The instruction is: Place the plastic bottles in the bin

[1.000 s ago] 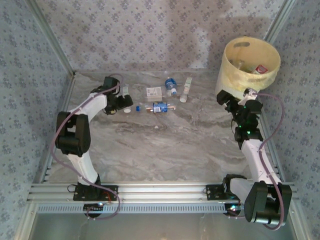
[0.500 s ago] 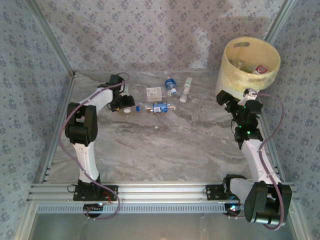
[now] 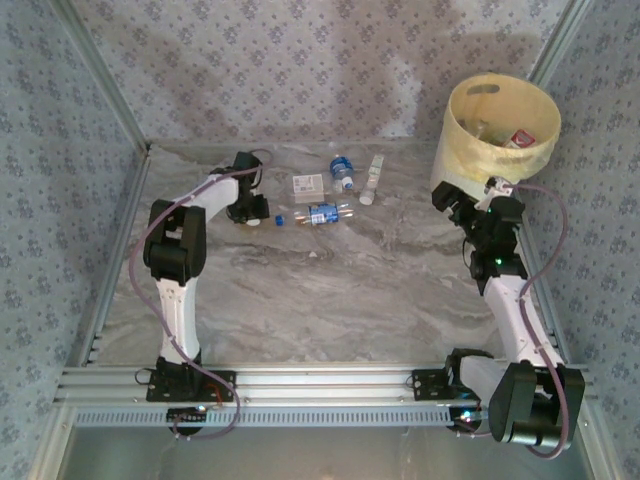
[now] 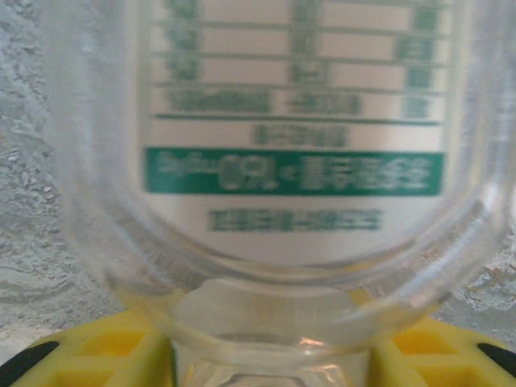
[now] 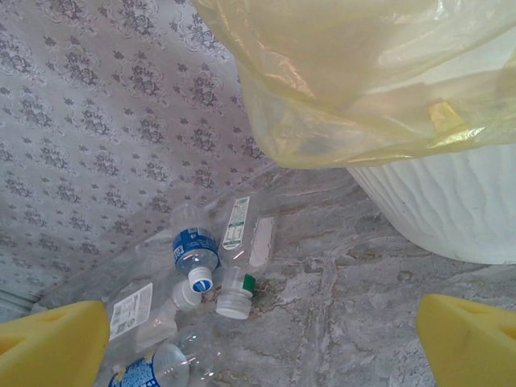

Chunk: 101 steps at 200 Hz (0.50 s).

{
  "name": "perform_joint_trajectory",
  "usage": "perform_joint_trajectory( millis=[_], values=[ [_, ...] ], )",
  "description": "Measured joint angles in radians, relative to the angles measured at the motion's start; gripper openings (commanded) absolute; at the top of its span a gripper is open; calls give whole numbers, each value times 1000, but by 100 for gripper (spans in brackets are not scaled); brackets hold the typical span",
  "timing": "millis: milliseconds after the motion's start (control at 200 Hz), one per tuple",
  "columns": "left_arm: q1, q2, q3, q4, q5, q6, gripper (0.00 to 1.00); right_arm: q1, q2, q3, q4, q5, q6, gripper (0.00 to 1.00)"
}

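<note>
Left gripper [image 3: 249,207] seemingly pinches a light, crushable bottle [image 4: 290,161] by its stiffer neck; right gripper [image 5: 266,347] jaws spread

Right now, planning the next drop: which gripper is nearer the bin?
Right. The right gripper hangs just beside the bin; the left gripper is far across the table, around a green-labelled bottle.

A robot test cell dressed like a home: a marble-look tabletop [image 3: 330,290] boxed in by walls [image 3: 300,60] papered in a small grey floral print. Bare aluminium rails [image 3: 320,380] frame the near edge, with a left arm [image 3: 175,310] and right arm [image 3: 520,315] bolted there.
</note>
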Motion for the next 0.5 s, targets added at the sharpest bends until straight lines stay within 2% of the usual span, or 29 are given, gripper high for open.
perform_joint_trajectory(
  millis=[270, 505],
  values=[
    [0, -37, -63, 31, -27, -6, 38, 31, 5, 5, -12, -64, -5, 100],
    [-6, -220, -276, 142, -21, -40, 35, 153, 44, 5, 13, -84, 84, 100]
  ],
)
